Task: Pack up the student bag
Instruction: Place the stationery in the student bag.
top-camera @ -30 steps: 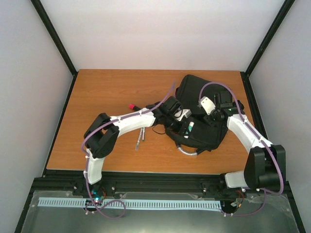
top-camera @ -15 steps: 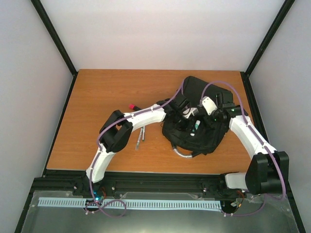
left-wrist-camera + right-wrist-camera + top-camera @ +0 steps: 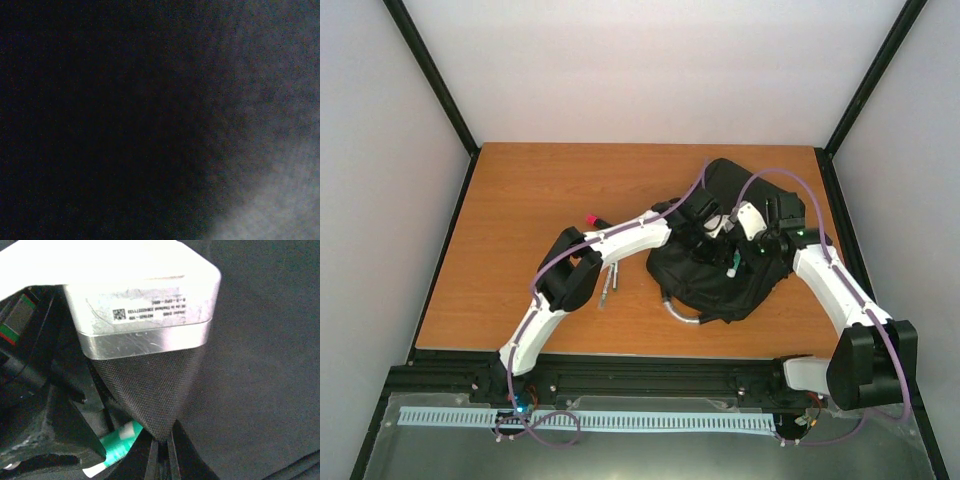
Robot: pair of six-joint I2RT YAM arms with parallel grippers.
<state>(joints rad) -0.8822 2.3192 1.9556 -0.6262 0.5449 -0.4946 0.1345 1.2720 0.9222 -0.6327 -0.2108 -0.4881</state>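
Top external view: student bag lies right of centre on the table, with both arms meeting over its opening.
Right claw: right gripper is clenched on a pinched peak of the bag's black fabric.
Left claw: left gripper is buried in the bag and its wrist view is dark, so I cannot tell its state.
Risk 1: the fabric may slip from the pinch and the mouth collapse.
Risk 2: green-and-white stick at the opening could snag or roll out.
Risk 3: the 2 wrists crowd together and may collide.
Bag look: soft, slumped, woven black, with grey handle curving toward the near edge.
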